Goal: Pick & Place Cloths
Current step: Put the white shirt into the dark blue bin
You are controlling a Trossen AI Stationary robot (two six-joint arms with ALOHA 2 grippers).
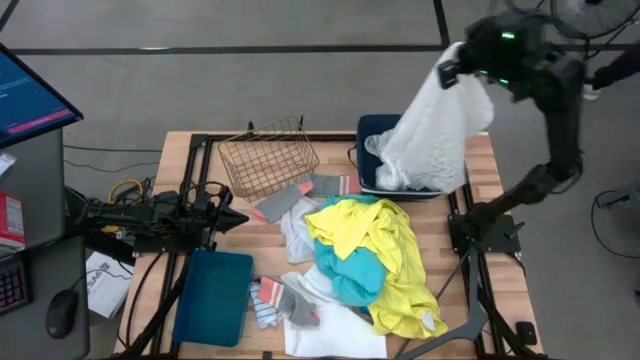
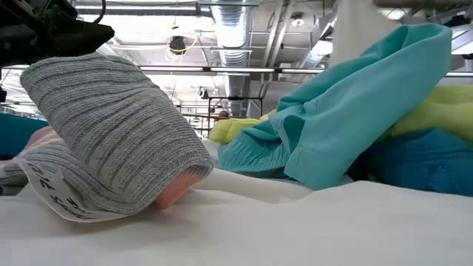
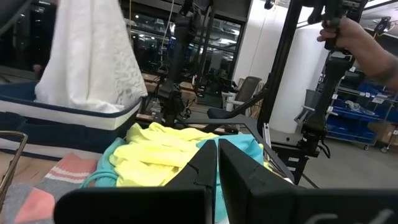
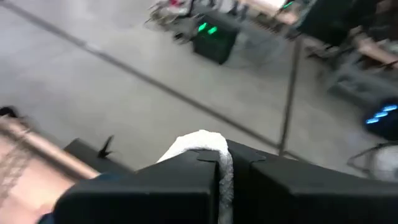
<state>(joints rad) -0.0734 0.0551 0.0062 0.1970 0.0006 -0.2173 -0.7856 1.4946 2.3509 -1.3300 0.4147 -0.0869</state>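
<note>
A: Where's the R gripper (image 1: 447,70)?

B: Raised high over the far R of the wooden table (image 1: 505,290). Jaws clamped on the top of a large white lacy cloth (image 1: 432,130), seen pinched between them in the R wrist view. Cloth hangs down, lower end inside the dark blue fabric bin (image 1: 372,128) at the table's far edge.

A: L gripper (image 1: 235,219)?

B: Low at the table's L side, arm lying flat, pointing toward the pile. Jaws shut, 2 tips together, nothing held.

A: Other cloths?

B: Heap mid-table: big yellow soft garment (image 1: 385,245) draped over a teal-blue garment (image 1: 350,270), white fabric sheet (image 1: 335,325) under them at the near edge. Small grey ribbed sock w/ coral toe (image 2: 118,140) lies on that sheet, striped sock (image 1: 263,300) beside it. Grey-and-coral socks (image 1: 310,192) lie btwn the copper wire basket (image 1: 268,155) and the bin. 2nd blue bin (image 1: 213,297) sits near L, nr the sheet.
</note>
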